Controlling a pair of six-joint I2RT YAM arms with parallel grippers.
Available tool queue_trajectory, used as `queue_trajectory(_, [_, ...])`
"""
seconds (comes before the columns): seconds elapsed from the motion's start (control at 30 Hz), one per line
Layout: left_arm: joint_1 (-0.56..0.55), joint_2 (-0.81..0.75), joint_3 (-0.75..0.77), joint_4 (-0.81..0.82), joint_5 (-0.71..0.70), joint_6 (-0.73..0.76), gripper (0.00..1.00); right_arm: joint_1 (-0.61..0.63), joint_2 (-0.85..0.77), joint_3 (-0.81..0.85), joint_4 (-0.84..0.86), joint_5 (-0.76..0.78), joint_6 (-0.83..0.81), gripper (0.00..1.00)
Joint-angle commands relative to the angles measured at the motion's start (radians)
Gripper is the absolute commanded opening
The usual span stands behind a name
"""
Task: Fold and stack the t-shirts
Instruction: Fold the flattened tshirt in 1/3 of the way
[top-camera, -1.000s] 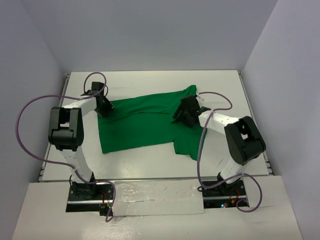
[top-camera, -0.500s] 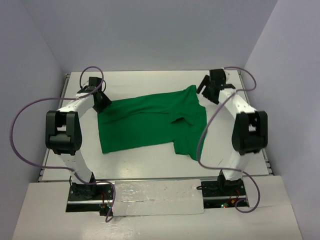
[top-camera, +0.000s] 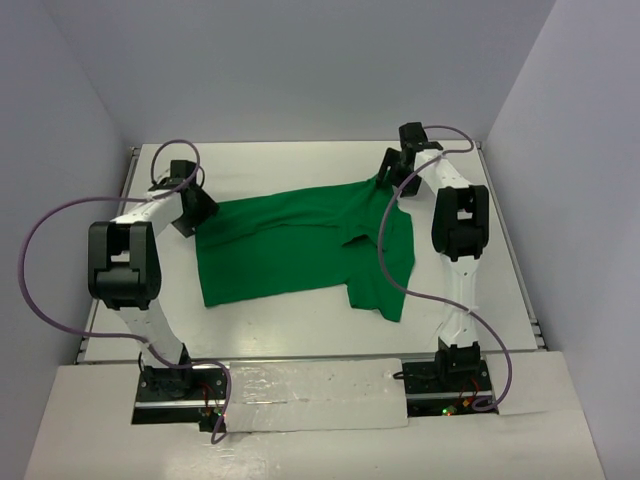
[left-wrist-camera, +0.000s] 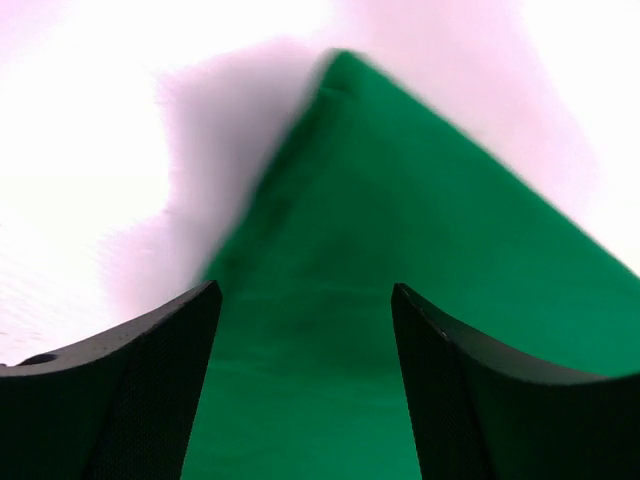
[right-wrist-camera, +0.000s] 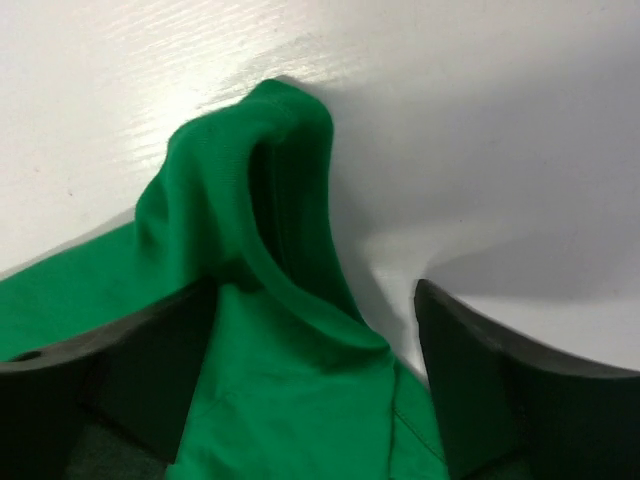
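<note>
Left gripper (top-camera: 193, 208): low over the white table (top-camera: 300, 160), at the far left corner of the t-shirt. Its black body hides that corner from above.
Left jaws: spread open. In the left wrist view the two fingers (left-wrist-camera: 160, 380) stand apart with the green corner and its hem lying flat between them, and neither pad presses the cloth.
T-shirt (top-camera: 290, 250): one plain bright green garment, lying on the middle of the table. The left part is flat with a straight near edge. The right part is rumpled, with a fold running across it and a flap reaching toward the near right.
Purple cable (top-camera: 385, 270): hangs from the right arm and crosses the right part of the shirt.
Right gripper (top-camera: 392, 175): at the far right tip of the shirt, pointing down at it.
Right jaws: open. In the right wrist view a raised ridge of cloth (right-wrist-camera: 290, 200) stands between the fingers (right-wrist-camera: 470, 390). The right finger is clear of it; I cannot tell whether the left finger touches it.
</note>
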Motion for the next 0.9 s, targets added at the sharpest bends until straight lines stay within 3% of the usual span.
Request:
queue_trajectory(0.0, [0.054,0.042,-0.043,0.036,0.035,-0.002,0.78,0.014,0.013,0.060,-0.047,0.003,-0.012,0.77])
queue_trajectory(0.1, [0.055,0.078,-0.047,0.060,0.074,0.003,0.78,0.017,0.027,0.069,-0.048,-0.038,-0.010,0.53])
queue_trajectory(0.2, [0.055,0.120,-0.032,0.069,0.102,-0.010,0.68,0.032,0.055,0.093,-0.064,-0.064,0.002,0.49])
queue_trajectory(0.3, [0.055,0.142,-0.025,0.076,0.112,-0.023,0.43,0.041,0.060,0.106,-0.073,-0.044,0.016,0.53])
queue_trajectory(0.37, [0.055,0.152,-0.020,0.078,0.116,-0.027,0.19,0.041,0.071,0.121,-0.099,-0.030,0.034,0.47])
queue_trajectory(0.43, [0.055,0.161,-0.008,0.069,0.113,-0.027,0.10,0.040,0.083,0.140,-0.123,-0.015,0.043,0.39])
queue_trajectory(0.47, [0.055,0.162,-0.001,0.071,0.113,-0.026,0.10,0.036,0.094,0.153,-0.140,-0.010,0.050,0.31])
queue_trajectory(0.63, [0.080,0.172,0.058,0.060,0.111,-0.017,0.10,0.016,0.083,0.122,-0.118,0.066,0.119,0.10])
queue_trajectory(0.77, [0.099,0.210,0.148,0.024,0.118,-0.009,0.11,-0.008,0.038,0.052,-0.062,0.125,0.185,0.09])
queue_trajectory(0.87, [0.112,0.257,0.239,0.002,0.140,-0.006,0.10,-0.016,0.054,0.096,-0.076,0.161,0.225,0.09])
